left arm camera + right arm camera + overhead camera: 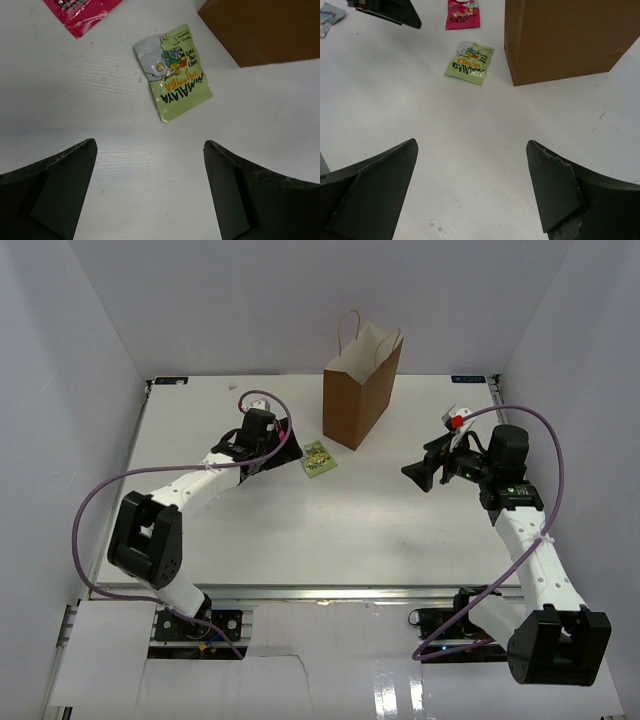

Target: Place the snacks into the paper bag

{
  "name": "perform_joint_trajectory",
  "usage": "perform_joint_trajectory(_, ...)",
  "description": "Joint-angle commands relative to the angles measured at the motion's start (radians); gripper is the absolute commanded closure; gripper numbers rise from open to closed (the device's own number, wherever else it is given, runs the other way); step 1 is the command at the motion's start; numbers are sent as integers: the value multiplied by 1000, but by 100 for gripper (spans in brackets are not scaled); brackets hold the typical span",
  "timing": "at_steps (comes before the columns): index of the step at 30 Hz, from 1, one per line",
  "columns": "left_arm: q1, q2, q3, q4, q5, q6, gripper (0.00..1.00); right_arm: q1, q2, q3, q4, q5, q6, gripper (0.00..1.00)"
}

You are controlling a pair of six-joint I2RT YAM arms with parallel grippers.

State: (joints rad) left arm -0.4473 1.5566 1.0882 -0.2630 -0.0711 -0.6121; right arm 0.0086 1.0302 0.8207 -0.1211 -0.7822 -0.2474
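The paper bag [362, 385] stands upright and open at the back middle of the table; its brown wall also shows in the wrist views [265, 27] [570, 37]. A yellow-green snack packet [320, 459] [172, 72] [470, 62] lies flat just left of the bag's front corner. A red packet [80, 12] [462, 14] lies beyond it, and a pale packet [330, 17] lies further left. My left gripper [283, 447] [150, 145] is open and empty, just left of the green packet. My right gripper [418, 473] [472, 145] hangs open and empty, right of the bag and facing it.
White walls close in the table on three sides. One finger of the left gripper [390, 12] shows at the top left of the right wrist view. A small white speck [232, 385] lies near the back left edge.
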Motion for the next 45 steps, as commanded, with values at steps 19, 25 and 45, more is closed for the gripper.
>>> perform_joint_trajectory(19, -42, 506, 507, -280, -65, -198, 5, 4, -38, -15, 63, 24, -15, 6)
perform_joint_trajectory(25, -80, 625, 702, -430, -162, -199, 5, 4, -30, -20, 61, 38, -36, 7)
perform_joint_trajectory(45, -103, 806, 768, -587, -274, -206, 41, 4, -44, -25, 67, 32, -35, 7)
